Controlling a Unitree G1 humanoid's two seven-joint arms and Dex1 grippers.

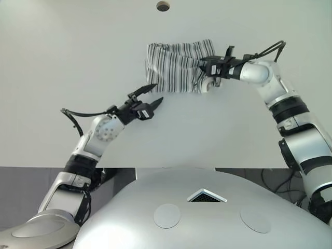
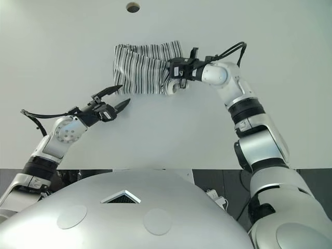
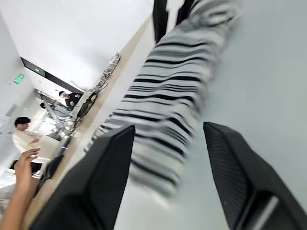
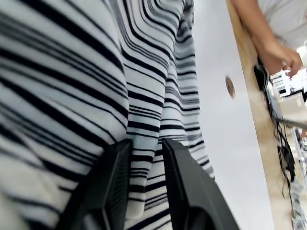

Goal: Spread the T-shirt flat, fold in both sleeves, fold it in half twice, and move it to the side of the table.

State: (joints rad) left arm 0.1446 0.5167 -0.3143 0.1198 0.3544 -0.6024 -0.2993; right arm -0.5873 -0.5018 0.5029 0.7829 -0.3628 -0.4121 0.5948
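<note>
At twelve o'clock on the bench (image 1: 62, 62), clenches the right tool (image 1: 206, 85) on the four o'clock corner of the folded T-shirt (image 1: 174, 67), likely for dragging it aside, and holds the left tool (image 1: 158, 92) released just off its seven o'clock corner.

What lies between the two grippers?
The striped T-shirt: in the left eye view the right gripper is shut on one near corner, the open left gripper at the other.
</note>
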